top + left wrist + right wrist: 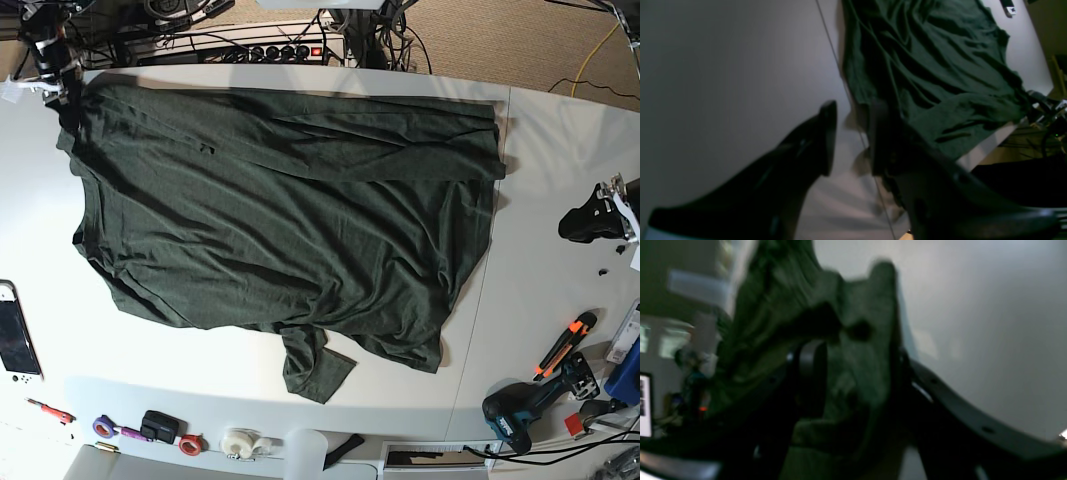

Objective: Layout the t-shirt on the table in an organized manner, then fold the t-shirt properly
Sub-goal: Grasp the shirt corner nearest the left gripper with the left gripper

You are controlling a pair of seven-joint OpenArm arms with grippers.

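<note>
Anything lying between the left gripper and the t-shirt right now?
Nothing visible does. The left gripper, jaws open, has only bare table and its thin seam between it and the t-shirt. The orange-handled tool and the drill lie off to the side.

Green shirt (280, 220) spread on white table (540, 180).
Wrinkled, mostly flat; top edge folded over, one sleeve sticking out at near edge.

We see no lettering we can read anywhere: the t-shirt (290, 230) carries no print, and the tools along the table (560, 180) edge are too small to make out.
</note>
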